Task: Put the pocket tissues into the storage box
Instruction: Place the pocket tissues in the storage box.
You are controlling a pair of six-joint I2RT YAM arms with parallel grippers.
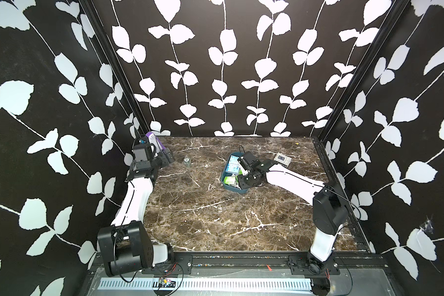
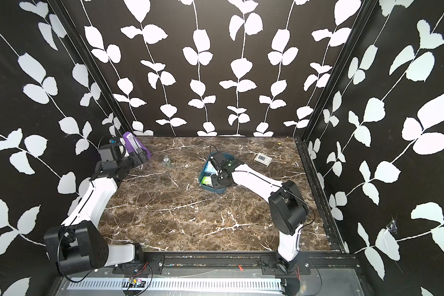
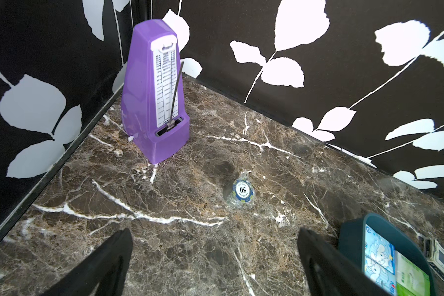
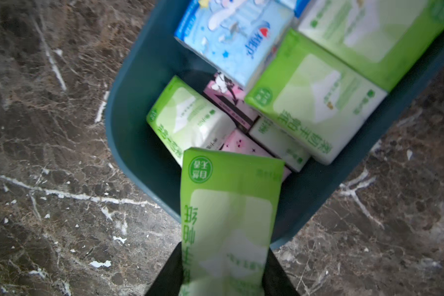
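The right gripper (image 4: 221,279) is clamped on a green pack (image 4: 228,217) of tissues and holds it over the near end of the teal storage box (image 4: 128,128). The box sits about mid-table toward the far side, with other packs (image 4: 315,102) piled inside. At the far left, the left gripper (image 3: 213,256) hovers empty, jaws apart, near the purple metronome (image 3: 154,89).
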